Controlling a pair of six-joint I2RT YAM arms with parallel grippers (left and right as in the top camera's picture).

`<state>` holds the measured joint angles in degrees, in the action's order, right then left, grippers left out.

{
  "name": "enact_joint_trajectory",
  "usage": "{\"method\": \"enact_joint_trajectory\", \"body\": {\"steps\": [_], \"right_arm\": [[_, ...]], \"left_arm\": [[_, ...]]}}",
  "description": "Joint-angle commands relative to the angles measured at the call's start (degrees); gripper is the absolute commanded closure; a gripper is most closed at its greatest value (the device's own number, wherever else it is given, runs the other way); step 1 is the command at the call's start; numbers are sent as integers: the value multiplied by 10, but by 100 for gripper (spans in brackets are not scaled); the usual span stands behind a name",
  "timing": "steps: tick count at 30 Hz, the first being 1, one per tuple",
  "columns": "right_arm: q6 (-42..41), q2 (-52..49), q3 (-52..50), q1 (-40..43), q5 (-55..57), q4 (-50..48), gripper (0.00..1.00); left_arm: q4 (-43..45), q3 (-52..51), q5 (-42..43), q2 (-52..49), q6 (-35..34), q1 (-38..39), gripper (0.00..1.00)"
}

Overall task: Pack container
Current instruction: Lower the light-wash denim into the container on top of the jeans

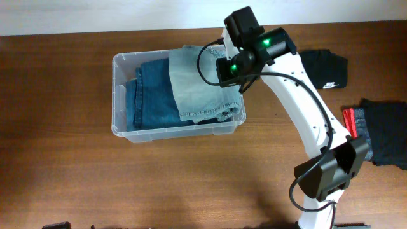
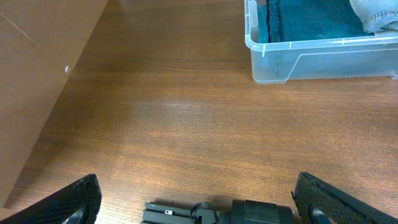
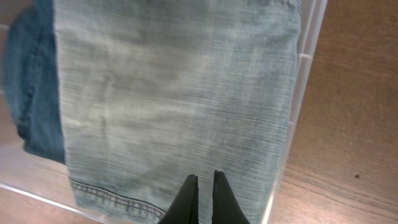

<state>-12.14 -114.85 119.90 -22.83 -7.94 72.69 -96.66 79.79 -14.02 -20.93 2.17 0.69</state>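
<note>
While the right hand [image 3: 201, 180] hangs shut and the left hand [image 2: 199, 196] gapes wide, both empty, the container [image 1: 118, 95] looks light, stiff, slick; grip its 9 o'clock rim.

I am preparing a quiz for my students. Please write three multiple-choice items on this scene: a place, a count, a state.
1. Where do the light blue jeans lie?
A. Inside the container, right of the dark blue jeans in the overhead view.
B. Outside the container, to its left.
C. Under the dark blue jeans.

2. How many denim pieces are in the container?
A. One.
B. Two.
C. Four.

3. How do the right gripper fingers stand?
A. Wide open.
B. Shut.
C. Clamped on the container's rim.

Answers: 1 A, they fill its right half; 2 B, one light and one dark; 3 B, the wrist view shows the tips almost together above the denim.
</note>
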Motion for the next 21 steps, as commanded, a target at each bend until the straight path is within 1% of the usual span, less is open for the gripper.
{"method": "enact_joint_trajectory", "body": {"steps": [1, 6, 12, 14, 18, 21], "right_arm": [[8, -1, -22, -1, 12, 1, 96], [7, -10, -81, -2, 11, -10, 96], [-5, -19, -160, -2, 5, -74, 96], [-6, -19, -185, -2, -13, -92, 96], [-8, -19, -217, -2, -24, -112, 96], [-8, -19, -220, -2, -24, -120, 96]], "left_arm": [[0, -2, -10, 1, 0, 3, 0], [0, -2, -10, 1, 0, 3, 1], [0, -2, -10, 1, 0, 3, 1], [0, -2, -10, 1, 0, 3, 0], [0, -2, -10, 1, 0, 3, 1], [0, -2, -10, 1, 0, 3, 1]]}}
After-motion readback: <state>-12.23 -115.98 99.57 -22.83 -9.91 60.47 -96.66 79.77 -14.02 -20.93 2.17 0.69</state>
